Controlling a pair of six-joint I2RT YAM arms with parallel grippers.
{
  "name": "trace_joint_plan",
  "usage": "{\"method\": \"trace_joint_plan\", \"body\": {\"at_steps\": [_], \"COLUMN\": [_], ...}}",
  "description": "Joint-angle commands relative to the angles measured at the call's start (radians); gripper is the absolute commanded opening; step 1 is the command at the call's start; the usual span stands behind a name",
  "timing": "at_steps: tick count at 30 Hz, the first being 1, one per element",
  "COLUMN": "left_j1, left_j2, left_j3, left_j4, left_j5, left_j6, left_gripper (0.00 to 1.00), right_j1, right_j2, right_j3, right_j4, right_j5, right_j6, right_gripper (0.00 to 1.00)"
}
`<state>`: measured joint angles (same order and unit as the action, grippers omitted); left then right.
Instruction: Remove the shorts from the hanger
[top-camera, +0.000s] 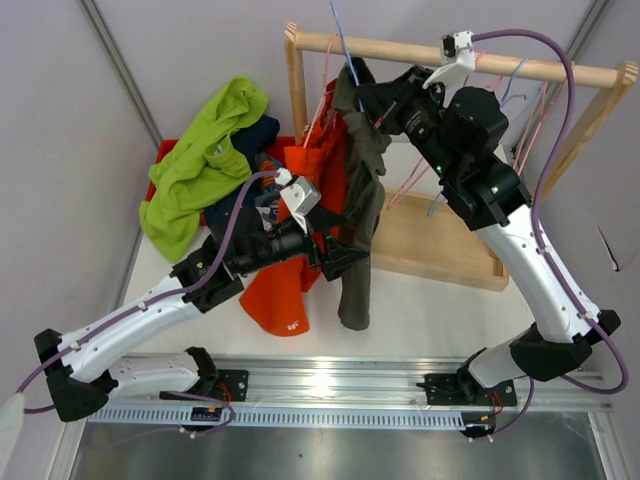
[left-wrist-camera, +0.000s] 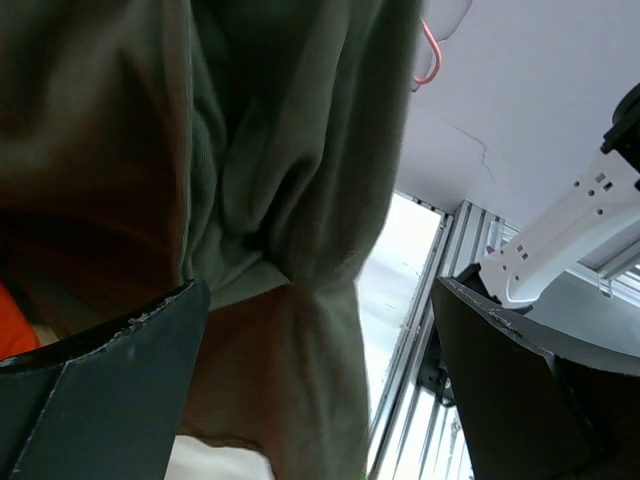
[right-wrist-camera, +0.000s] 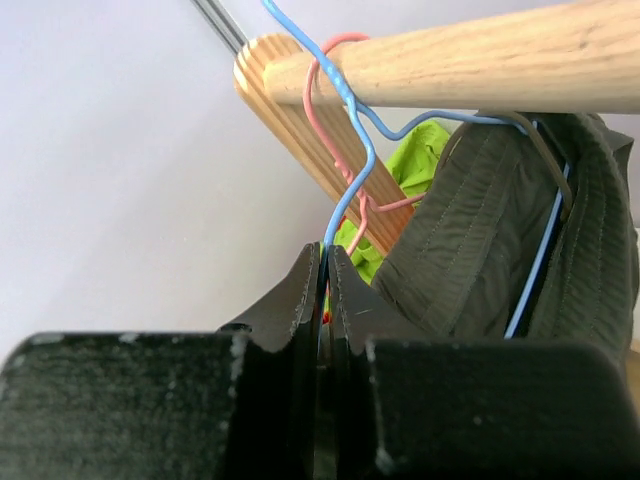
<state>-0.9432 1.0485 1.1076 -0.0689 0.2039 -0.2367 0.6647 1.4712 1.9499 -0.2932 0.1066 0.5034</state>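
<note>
The grey shorts hang on a blue wire hanger that is off the wooden rod. My right gripper is shut on the hanger's wire just below the rod; in the top view it is at the shorts' waistband. My left gripper is open, its fingers on either side of the hanging grey cloth. Orange shorts lie under my left arm. Lime green shorts, navy shorts and printed shorts are piled at the left.
The rack's wooden base sits behind the grey shorts. A pink hanger hooks over the rod beside the blue one. More empty hangers hang at the rod's right end. A red tray lies under the pile.
</note>
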Motion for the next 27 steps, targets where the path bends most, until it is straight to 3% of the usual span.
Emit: {"method": "trace_joint_plan", "body": {"at_steps": [1, 9, 16, 18, 21, 22, 24, 25, 27], "left_j1": [-0.023, -0.074, -0.103, -0.106, -0.108, -0.108, -0.112, -0.117, -0.132], "left_j2": [0.018, 0.123, 0.197, 0.209, 0.222, 0.226, 0.232, 0.232, 0.225], "left_j3": [0.0, 0.086, 0.159, 0.161, 0.169, 0.169, 0.167, 0.166, 0.143], "left_j4": [0.096, 0.149, 0.181, 0.198, 0.216, 0.219, 0.219, 0.215, 0.201], "left_j5": [-0.027, -0.034, -0.063, -0.092, -0.104, -0.106, -0.107, -0.119, -0.127], "left_j6": [-0.013, 0.0, 0.019, 0.017, 0.011, 0.008, 0.002, -0.001, -0.001], "left_gripper": [0.99, 0.99, 0.99, 0.94, 0.72, 0.44, 0.18, 0.0, 0.0], "right_j1": [0.006, 0.021, 0.058, 0.061, 0.07, 0.07, 0.072, 0.072, 0.072], "right_j2": [-0.066, -0.181, -0.213, -0.219, -0.226, -0.229, -0.233, -0.233, -0.233], "right_j3": [0.034, -0.172, -0.203, -0.201, -0.213, -0.229, -0.236, -0.238, -0.238], "right_j4": [0.117, 0.206, 0.218, 0.209, 0.204, 0.21, 0.216, 0.215, 0.216], "right_j5": [0.05, 0.177, 0.243, 0.252, 0.265, 0.265, 0.271, 0.272, 0.288], "right_j6": [0.047, 0.115, 0.13, 0.139, 0.152, 0.156, 0.158, 0.158, 0.147], "right_gripper": [0.0, 0.0, 0.0, 0.0, 0.0, 0.0, 0.0, 0.0, 0.0]}}
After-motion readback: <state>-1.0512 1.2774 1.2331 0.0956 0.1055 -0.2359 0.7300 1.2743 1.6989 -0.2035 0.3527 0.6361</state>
